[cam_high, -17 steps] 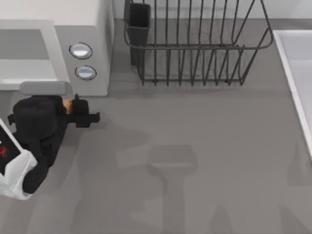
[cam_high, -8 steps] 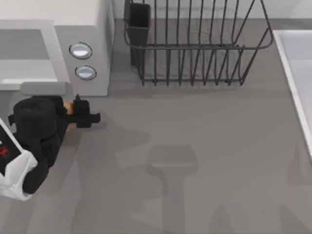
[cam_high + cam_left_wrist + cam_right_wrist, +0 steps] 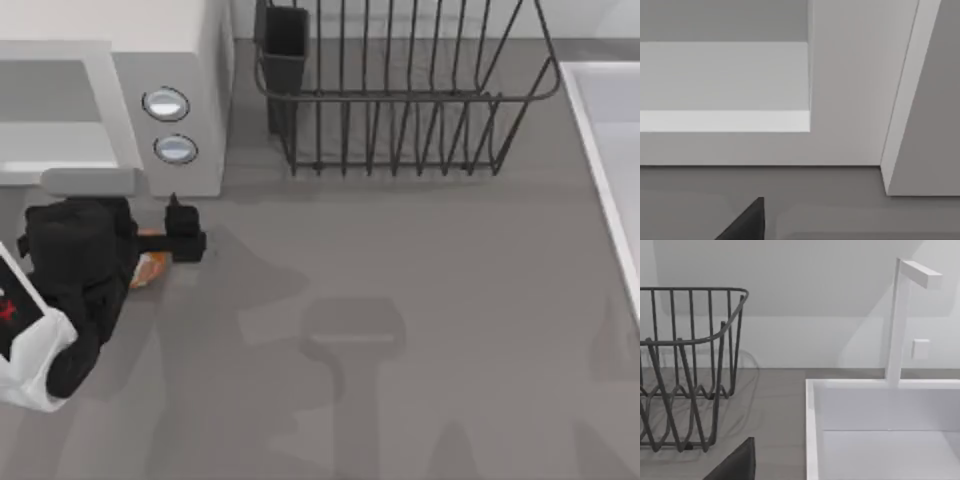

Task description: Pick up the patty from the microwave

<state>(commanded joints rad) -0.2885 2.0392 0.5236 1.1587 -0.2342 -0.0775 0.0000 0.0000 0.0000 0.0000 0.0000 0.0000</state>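
Note:
The light grey microwave (image 3: 190,60) stands at the table's back left, with its pale inside (image 3: 725,85) open toward my left arm. Just in front of it, my left gripper (image 3: 175,240) is shut on the patty (image 3: 150,268), whose orange-red rim and pale face peek out from under the black wrist. One dark fingertip (image 3: 747,224) shows in the left wrist view. The right wrist view shows a dark fingertip (image 3: 737,464) of the right arm, which is off to the right near the sink.
A dark wire dish rack (image 3: 400,90) with a black cup (image 3: 285,45) stands at the back centre. A white sink (image 3: 610,150) with a faucet (image 3: 900,320) lies along the right edge. Grey tabletop (image 3: 400,330) stretches across the front.
My left gripper has shifted a little to the right and turned. The patty's orange now shows lower, on the front side of the wrist, away from the microwave.

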